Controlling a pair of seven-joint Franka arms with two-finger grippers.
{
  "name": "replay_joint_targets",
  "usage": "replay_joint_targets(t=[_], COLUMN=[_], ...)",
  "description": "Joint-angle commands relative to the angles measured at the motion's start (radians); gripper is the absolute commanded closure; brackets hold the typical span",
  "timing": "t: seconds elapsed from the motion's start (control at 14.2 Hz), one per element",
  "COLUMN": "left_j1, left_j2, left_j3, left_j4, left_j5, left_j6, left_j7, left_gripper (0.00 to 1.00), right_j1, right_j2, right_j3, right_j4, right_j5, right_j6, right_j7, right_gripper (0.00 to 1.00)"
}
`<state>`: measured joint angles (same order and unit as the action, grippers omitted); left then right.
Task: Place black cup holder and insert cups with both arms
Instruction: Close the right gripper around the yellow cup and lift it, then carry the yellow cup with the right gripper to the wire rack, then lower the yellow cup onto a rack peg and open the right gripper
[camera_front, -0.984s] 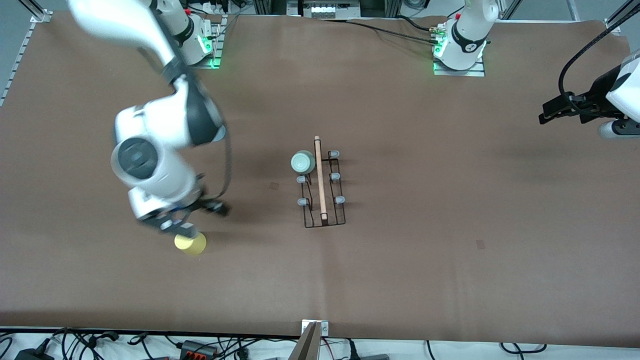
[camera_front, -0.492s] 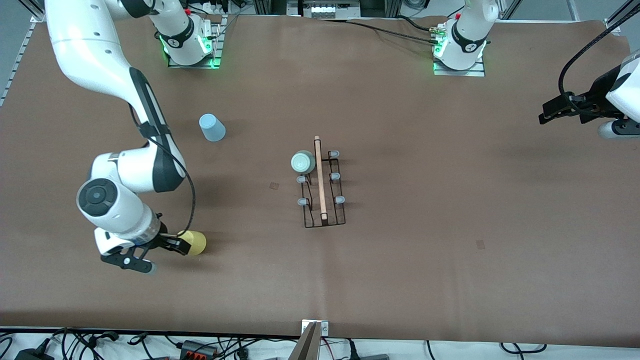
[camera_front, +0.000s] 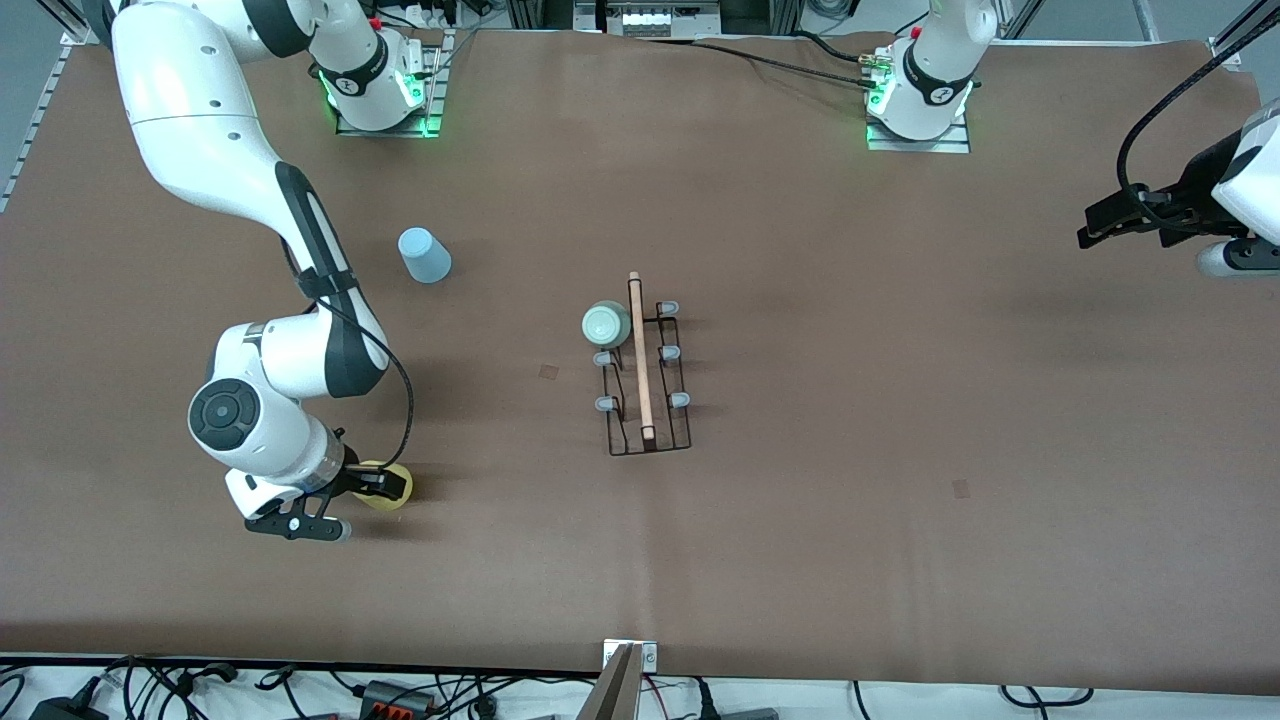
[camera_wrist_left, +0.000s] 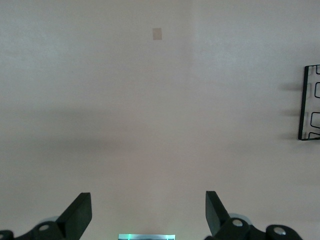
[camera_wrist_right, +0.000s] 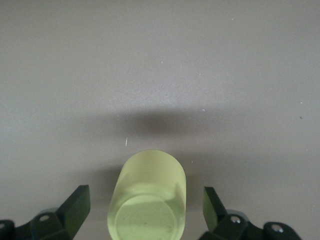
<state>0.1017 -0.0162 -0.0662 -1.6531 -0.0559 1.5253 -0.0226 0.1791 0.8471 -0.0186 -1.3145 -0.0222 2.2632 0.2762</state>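
Note:
The black cup holder (camera_front: 648, 380) stands mid-table with a wooden rod along its middle, and its edge shows in the left wrist view (camera_wrist_left: 310, 102). A mint green cup (camera_front: 606, 324) sits upside down on one of its pegs. A light blue cup (camera_front: 424, 255) stands toward the right arm's end. The yellow cup (camera_front: 392, 500) stands on its end, nearer the front camera. My right gripper (camera_front: 380, 487) is low at it and open; the yellow cup (camera_wrist_right: 147, 195) stands between the fingers (camera_wrist_right: 75, 207), untouched. My left gripper (camera_front: 1100, 225) waits open (camera_wrist_left: 147, 210) over bare table.
Brown paper covers the table (camera_front: 850, 500). A small square mark (camera_front: 549, 371) lies on it between the yellow cup and the holder. Cables and plugs run along the front edge (camera_front: 400, 690).
The right arm swung down from above the yellow cup to its side, then slid its open gripper in around the cup. The left arm, the holder and the other cups stayed put.

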Motion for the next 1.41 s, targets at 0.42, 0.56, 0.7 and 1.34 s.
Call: replay_joint_targets(t=[0.42,0.56,0.7,1.34], left_j1=[0.001,0.001,0.001,0.003], left_j2=[0.01,0.01,0.01,0.01], left_j3=[-0.004,-0.004,-0.004,-0.003], left_j4=[0.022,0.022,0.022,0.022], left_j5=[0.01,0.01,0.01,0.01], left_j6=[-0.013,-0.013,-0.013,-0.013], left_j7=[0.001,0.001,0.001,0.001], left_gripper=[0.0,0.0,0.0,0.0], right_j1=[0.006,0.039,0.124,0.307], right_j2=[-0.025,-0.026,-0.033,-0.031], right_j3=[0.083,0.137,0.128,0.129], right_j4=[0.249,0.29,0.296,0.307], right_j5=[0.054,0.05,0.038,0.033], right_j6=[-0.341,-0.359,-0.331,-0.208], right_j7=[-0.055,-0.04,-0.022,0.147], right_gripper=[0.77,0.77,0.77,0.76])
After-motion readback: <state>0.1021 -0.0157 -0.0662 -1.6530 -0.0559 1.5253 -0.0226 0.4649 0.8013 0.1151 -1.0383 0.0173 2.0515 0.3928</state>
